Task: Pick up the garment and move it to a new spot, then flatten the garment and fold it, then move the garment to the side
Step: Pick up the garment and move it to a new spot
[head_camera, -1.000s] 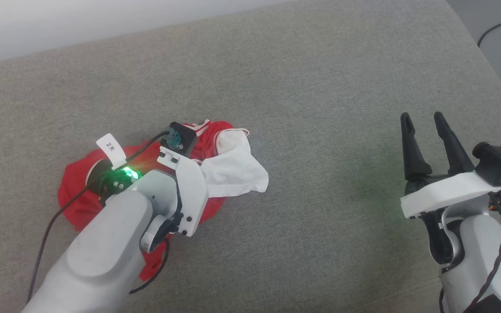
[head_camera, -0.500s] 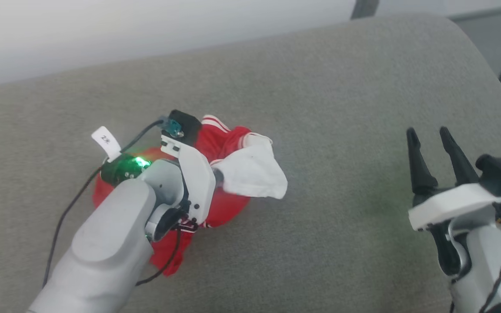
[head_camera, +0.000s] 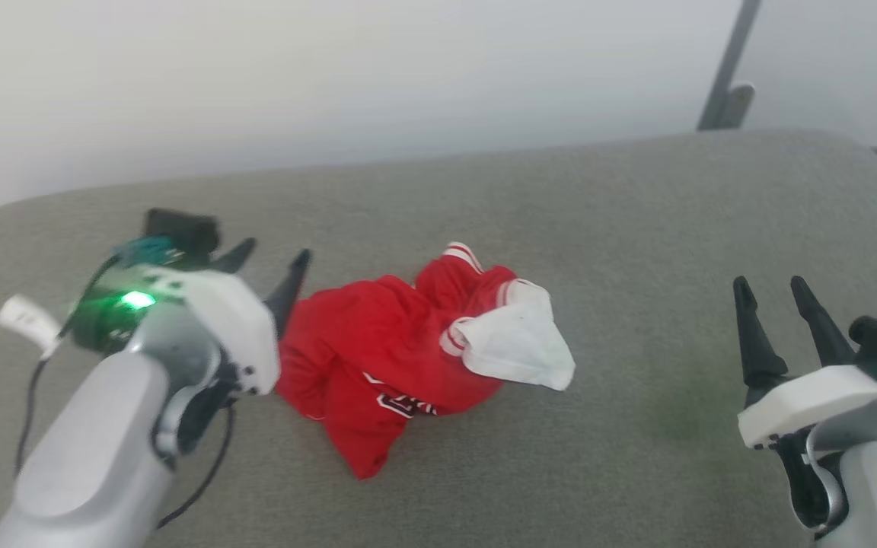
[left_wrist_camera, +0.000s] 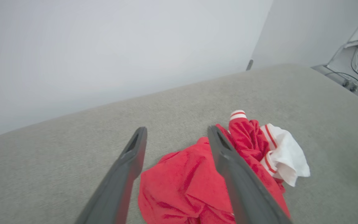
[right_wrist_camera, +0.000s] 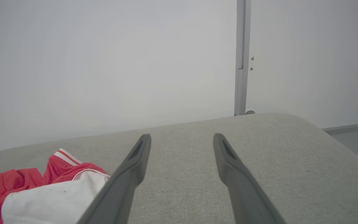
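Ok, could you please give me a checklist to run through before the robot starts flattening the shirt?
1. Left gripper free of cloth: ok. It is open at the garment's left edge, pinching nothing.
2. Right gripper ready: ok. It is open over bare cushion, apart from the garment.
3. Garment fully supported: ok. It lies wholly on the cushion.
4. Garment flat: not ok. It is a crumpled heap, with the white sleeve bunched on its right side.
5. Front or back facing up: cannot tell. Just a bit of print shows among the folds.
6. Room to spread: ok. There is bare cushion around the heap.
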You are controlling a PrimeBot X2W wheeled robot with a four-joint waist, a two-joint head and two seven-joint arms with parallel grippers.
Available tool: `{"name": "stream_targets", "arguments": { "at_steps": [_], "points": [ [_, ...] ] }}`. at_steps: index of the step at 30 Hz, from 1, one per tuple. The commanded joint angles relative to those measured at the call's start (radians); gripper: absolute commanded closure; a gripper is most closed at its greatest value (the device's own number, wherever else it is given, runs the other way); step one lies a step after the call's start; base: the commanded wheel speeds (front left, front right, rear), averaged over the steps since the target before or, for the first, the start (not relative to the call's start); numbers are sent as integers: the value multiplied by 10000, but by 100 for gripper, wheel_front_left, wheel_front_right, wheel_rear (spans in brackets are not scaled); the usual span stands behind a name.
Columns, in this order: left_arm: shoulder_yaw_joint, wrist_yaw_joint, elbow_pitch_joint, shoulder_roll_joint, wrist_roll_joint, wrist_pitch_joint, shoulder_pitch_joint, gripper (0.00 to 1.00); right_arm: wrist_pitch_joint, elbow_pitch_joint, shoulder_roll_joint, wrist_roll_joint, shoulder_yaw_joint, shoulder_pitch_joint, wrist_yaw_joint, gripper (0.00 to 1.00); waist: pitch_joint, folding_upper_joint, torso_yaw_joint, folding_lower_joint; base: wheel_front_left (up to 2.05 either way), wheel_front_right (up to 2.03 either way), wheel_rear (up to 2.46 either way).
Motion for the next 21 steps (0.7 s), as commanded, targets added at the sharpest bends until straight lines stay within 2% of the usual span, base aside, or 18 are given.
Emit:
{"name": "stream_targets", "arguments": {
  "at_steps": [1, 12, 14, 21],
  "points": [
    [211, 87, -227, 171, -99, -293, 338, 0, 45, -113, 6, -77, -84, 184, 4, 0, -283, -1, 336, 0, 0, 0, 0],
    [1807, 374, -1075, 1354, -255, -2684, 2391, 0, 187, -407, 74, -216, -414, 720, 4, 0, -586, -1, 902, 0, 0, 0, 0],
    [2040, 436, -1102, 1446, -302, -3085, 2748, 0, 182, -404, 91, -220, -452, 796, 4, 0, -614, -1, 946, 0, 0, 0, 0],
    [2568, 248, -739, 1518, -490, -4430, 3744, 0, 198, -443, 122, -248, -560, 979, 4, 0, -702, -1, 990, 0, 0, 0, 0]
  ]
}}
